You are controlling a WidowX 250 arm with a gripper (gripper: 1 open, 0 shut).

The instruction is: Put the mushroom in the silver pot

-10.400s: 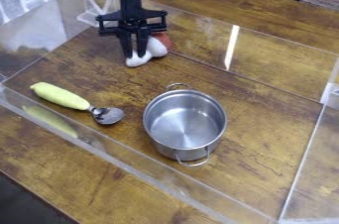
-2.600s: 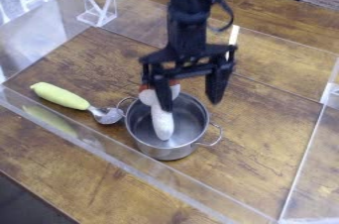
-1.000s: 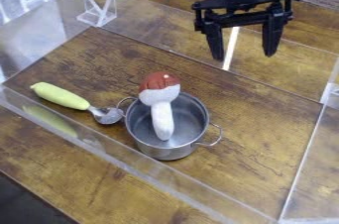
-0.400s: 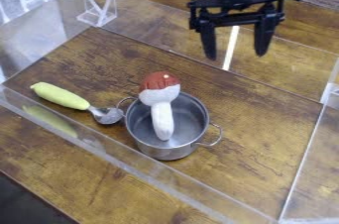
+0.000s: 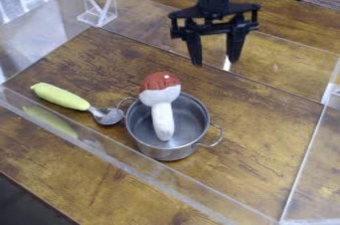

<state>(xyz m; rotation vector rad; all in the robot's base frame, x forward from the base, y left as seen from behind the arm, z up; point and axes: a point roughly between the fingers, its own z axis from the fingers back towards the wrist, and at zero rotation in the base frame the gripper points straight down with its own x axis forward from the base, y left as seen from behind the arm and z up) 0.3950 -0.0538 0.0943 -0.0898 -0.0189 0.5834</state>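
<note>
The mushroom lies in the silver pot, white stem down inside and red-brown cap propped on the pot's back-left rim. The pot stands near the front of the wooden table. My gripper hangs pointing down, behind and to the right of the pot and well clear of it. Its two dark fingers stand apart with nothing between them, so it is open.
A spoon with a yellow-green handle lies left of the pot, its metal bowl close to the pot's side. Clear acrylic walls ring the table. A clear stand sits at the back left.
The gripper has moved left and lower, and its fingers stand closer together than a second ago. Mushroom, pot and spoon have not moved.
</note>
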